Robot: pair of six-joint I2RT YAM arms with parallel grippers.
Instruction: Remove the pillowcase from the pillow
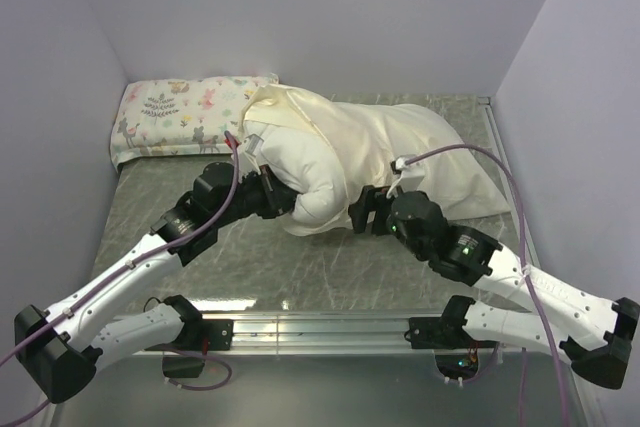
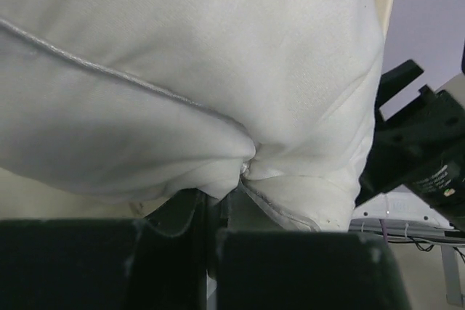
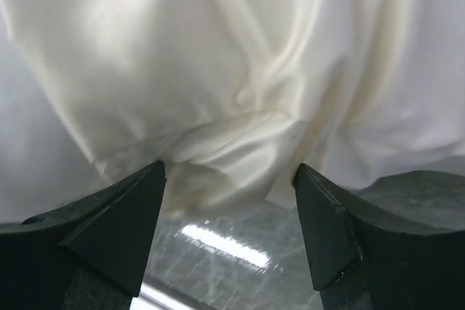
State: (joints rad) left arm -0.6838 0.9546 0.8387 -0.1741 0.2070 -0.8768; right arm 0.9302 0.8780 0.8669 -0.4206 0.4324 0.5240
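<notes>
The plump white pillow (image 1: pixel 305 172) lies mid-table with its near end bare; the cream pillowcase (image 1: pixel 400 142) still covers its far and right part. My left gripper (image 1: pixel 285 199) presses into the pillow's bare near end, shut on a puckered fold of the pillow (image 2: pixel 182 56) by its piped seam, its jaws (image 2: pixel 218 212) nearly together. My right gripper (image 1: pixel 362 212) stands open at the pillowcase's bunched edge. In the right wrist view a wrinkled fold of the pillowcase (image 3: pixel 240 107) hangs between the spread fingertips (image 3: pixel 149 179), the gripper (image 3: pixel 229 172) holding nothing.
A smaller floral-and-animal printed pillow (image 1: pixel 180 112) lies at the back left against the wall. White walls close in the back and both sides. The grey marbled table top (image 1: pixel 300 267) shows in front of the pillow, with a metal rail (image 1: pixel 320 327) at the near edge.
</notes>
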